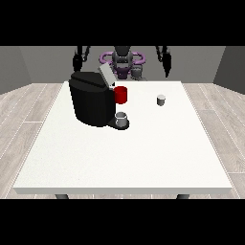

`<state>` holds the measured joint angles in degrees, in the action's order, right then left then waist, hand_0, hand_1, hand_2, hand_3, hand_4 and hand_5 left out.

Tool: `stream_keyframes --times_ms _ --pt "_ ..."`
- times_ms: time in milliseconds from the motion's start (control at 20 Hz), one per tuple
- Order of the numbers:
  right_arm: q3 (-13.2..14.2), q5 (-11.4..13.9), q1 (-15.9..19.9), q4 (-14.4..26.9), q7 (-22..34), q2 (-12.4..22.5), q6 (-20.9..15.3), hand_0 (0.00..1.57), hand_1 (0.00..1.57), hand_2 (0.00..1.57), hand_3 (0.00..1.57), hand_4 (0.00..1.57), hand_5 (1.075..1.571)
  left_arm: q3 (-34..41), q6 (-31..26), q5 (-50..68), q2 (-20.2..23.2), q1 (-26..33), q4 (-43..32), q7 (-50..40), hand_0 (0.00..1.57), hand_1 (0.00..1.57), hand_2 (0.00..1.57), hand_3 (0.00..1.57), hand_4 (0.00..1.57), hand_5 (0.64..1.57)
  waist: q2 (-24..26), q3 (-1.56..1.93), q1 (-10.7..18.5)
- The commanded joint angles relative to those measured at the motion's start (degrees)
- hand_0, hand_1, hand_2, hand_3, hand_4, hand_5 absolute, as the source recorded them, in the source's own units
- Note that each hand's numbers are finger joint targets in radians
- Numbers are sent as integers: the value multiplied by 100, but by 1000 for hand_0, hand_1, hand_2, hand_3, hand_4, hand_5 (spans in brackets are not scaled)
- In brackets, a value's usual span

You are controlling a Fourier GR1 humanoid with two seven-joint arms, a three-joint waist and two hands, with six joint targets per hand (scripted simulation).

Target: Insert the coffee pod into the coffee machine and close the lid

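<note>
Behind the table (119, 158), both hands (167, 71) raised

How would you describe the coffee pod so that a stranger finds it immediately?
Start at the large black coffee machine on the white table. The small grey cylindrical coffee pod stands alone to the view's right of it, unlike the grey cup at the machine's base.

A big black coffee machine (91, 103) sits on the white table (125, 158) — lid (106, 75) up, small pod (161, 99) well apart.

Coffee pod (161, 99) right of coffee machine (91, 103)
</note>
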<state>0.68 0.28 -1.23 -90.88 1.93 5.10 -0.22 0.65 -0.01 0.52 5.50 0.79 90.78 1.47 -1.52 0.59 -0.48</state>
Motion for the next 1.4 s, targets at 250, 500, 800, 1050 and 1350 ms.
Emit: stream_keyframes --times_ms 250,500,800,1050,1350 --pt "378 -200 327 530 -485 4 15 0 0 0 0 0 1571 -413 -1058 -723 1087 184 61 1098 0 0 0 0 0 1571 -52 -58 343" --pt "99 762 171 197 -503 -12 -738 0 0 0 0 0 1571 -70 -1125 -1117 1730 -186 -381 749 0 0 0 0 0 1571 -78 -61 -200" --pt "-208 1043 743 227 -352 -224 -907 0 0 0 0 0 1571 273 -1439 -1231 2148 -1211 -1177 466 0 0 0 0 0 1571 -573 -60 -478" --pt "-263 906 910 106 -279 -293 -777 0 0 0 0 0 1571 312 -1532 -1693 2520 -1552 -1995 666 0 0 0 0 0 1571 -906 -62 -754" --pt "-373 1101 1207 301 -155 -498 -989 0 0 0 0 0 1571 105 -1351 -2289 2455 -2000 -2782 961 0 0 0 0 0 1571 -1215 -62 -717"
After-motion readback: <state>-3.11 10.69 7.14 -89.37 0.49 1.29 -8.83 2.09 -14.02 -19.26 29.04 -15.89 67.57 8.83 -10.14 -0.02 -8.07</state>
